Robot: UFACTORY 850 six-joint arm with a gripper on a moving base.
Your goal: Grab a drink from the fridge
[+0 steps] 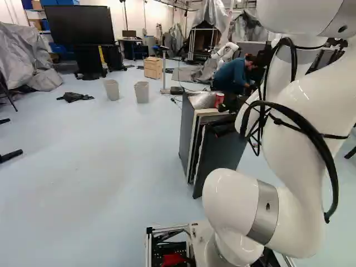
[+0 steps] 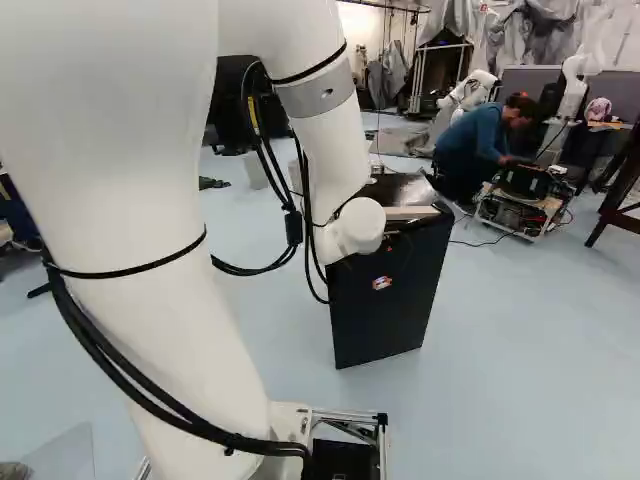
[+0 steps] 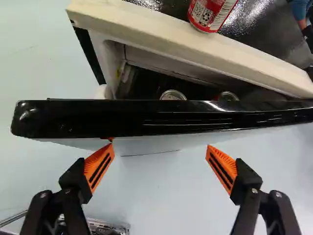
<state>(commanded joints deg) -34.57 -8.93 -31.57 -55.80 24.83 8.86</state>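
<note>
The gripper (image 1: 236, 104) is hanging over the front of the fridge (image 1: 187, 130), its ribbed orange pads (image 3: 99, 165) standing wide apart and holding nothing. Ahead of them, the glossy black edge of the fridge door (image 3: 122, 117) is running across the opening; whether a pad is touching it, I cannot tell.

Only the wrist view is showing the drinks inside: a round metal can lid (image 3: 172, 95) and a second can lid (image 3: 228, 96) are gleaming in the dark hollow, behind a thick, cream-coloured rim (image 3: 161, 40). A red can (image 3: 211, 13) is standing on the shiny black top, showing in the left base view too.

That left view is also revealing the gap between door and body — and two pale, tapered bins (image 1: 142, 92) beyond. The right base view is showing the door's flat dark face, bearing a small orange-and-white sticker (image 2: 382, 283).
</note>
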